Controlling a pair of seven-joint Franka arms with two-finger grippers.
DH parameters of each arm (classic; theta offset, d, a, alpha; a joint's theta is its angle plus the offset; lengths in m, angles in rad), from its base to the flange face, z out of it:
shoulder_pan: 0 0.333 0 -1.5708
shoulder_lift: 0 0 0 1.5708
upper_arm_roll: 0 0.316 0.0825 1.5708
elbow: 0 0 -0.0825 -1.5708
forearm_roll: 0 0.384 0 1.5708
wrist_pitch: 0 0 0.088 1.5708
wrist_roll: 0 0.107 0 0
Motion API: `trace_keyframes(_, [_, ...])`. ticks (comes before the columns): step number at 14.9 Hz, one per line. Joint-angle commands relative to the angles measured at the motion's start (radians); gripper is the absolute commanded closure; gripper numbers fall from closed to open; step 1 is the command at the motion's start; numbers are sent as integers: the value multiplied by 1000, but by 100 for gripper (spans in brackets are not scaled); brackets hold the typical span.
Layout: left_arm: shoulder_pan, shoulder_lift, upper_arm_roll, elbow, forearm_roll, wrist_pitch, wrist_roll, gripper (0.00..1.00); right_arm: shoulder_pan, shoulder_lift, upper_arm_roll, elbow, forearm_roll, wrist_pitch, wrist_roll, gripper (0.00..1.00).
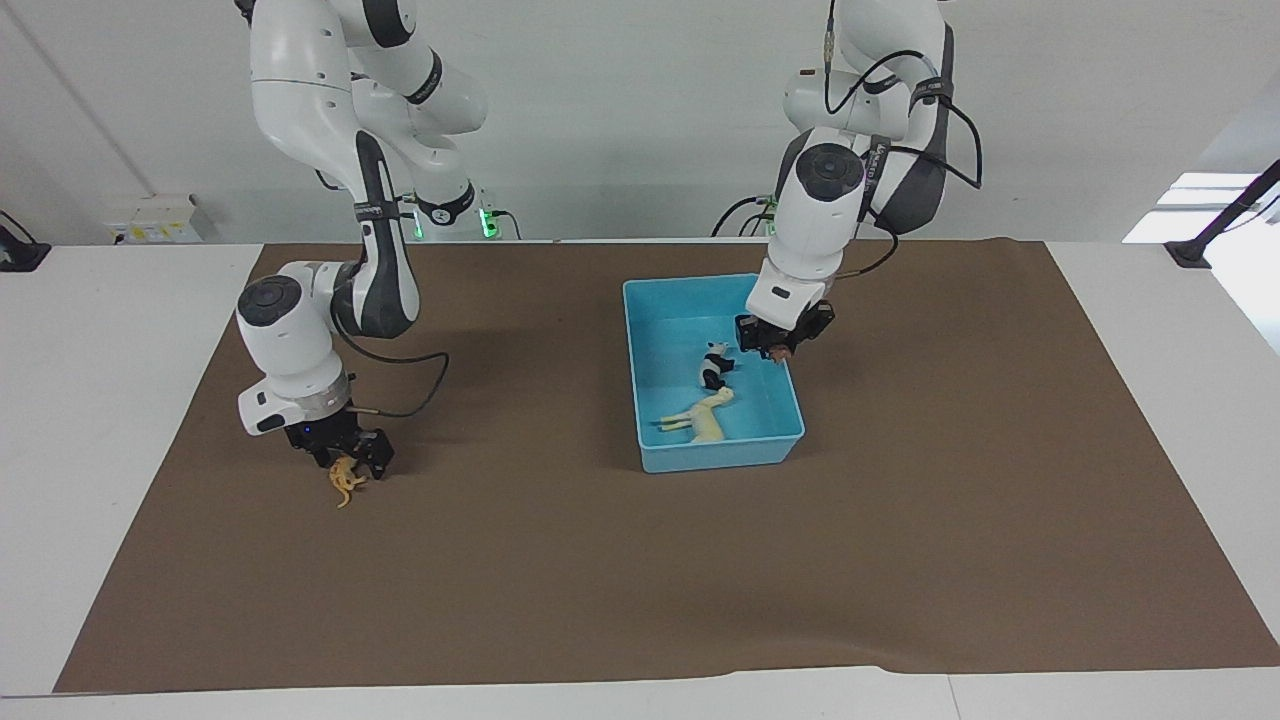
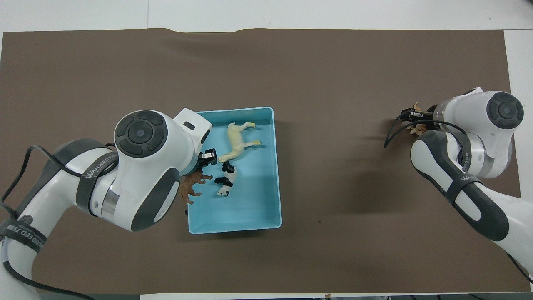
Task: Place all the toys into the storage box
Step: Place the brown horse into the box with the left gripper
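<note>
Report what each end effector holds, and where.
Left end effector: small brown plastic animal figurine, grip point hidden. Right end effector: down on orange striped plastic tiger; hold cannot be told.

The light is bright and even, and it comes from above. Soft, wide shadows lie on the brown mat (image 1: 600,560) beside the box (image 2: 233,223) and under both arms. A window (image 1: 1215,215) at the edge of the facing view is overexposed. Both views are sharp, with no motion blur.
</note>
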Motion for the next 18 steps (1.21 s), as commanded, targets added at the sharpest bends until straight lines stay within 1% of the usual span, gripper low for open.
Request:
trace_keyframes(1, [-36, -52, 18, -63, 5, 30, -78, 97, -16, -8, 11, -4, 15, 1, -36, 100])
trace_keyframes(2, [-36, -52, 16, -63, 5, 33, -80, 95, -16, -8, 11, -3, 15, 1, -37, 100])
trace_keyframes(3, [-36, -51, 18, -58, 5, 44, -97, 86, -14, -8, 11, -1, 15, -3, -37, 100])
trace_keyframes(4, [-36, -48, 18, -52, 5, 49, -111, 60, -11, -8, 11, 5, 15, -12, -37, 100])
trace_keyframes(5, [-35, -46, 18, -48, 5, 44, -109, 31, -10, -10, 13, 11, 15, -31, -39, 100])
trace_keyframes(6, [-35, -45, 18, -37, 5, 40, -109, 8, -8, -11, 13, 37, 15, -67, -39, 100])
trace_keyframes(7, [-30, -46, 19, -29, 6, 35, -109, 0, -7, -16, 17, 64, 14, -124, -39, 100])
trace_keyframes(8, [-27, -48, 19, -20, 5, 33, -108, 0, -7, -22, 20, 103, 14, -191, -39, 100])
trace_keyframes(9, [-23, -51, 21, -6, 5, 23, -105, 0, -5, -29, 31, 156, 14, -283, -39, 100])
trace_keyframes(10, [-23, -58, 28, 4, 6, 1, -100, 0, -5, -37, 46, 202, 14, -352, -36, 100])
trace_keyframes(11, [-1, -81, 32, 33, 9, -43, -80, 0, -3, -45, 65, 254, 15, -429, -31, 100])
trace_keyframes(12, [48, -92, 30, 61, 11, -75, -36, 0, 0, -49, 89, 313, 14, -500, -19, 100])
trace_keyframes(13, [98, -110, 30, 93, 11, -124, 51, 0, 30, -49, 106, 376, 15, -578, 11, 100])
trace_keyframes(14, [137, -124, 32, 128, 11, -188, 146, 0, 77, -46, 106, 440, 14, -647, 72, 100])
trace_keyframes(15, [164, -132, 33, 171, 11, -257, 221, 0, 152, -27, 106, 521, 5, -708, 163, 100])
trace_keyframes(16, [197, -135, 33, 220, 11, -340, 298, 0, 230, -1, 105, 580, 2, -723, 252, 100])
trace_keyframes(18, [282, -137, 33, 322, 11, -472, 496, 0, 358, 15, 105, 608, 9, -701, 370, 100])
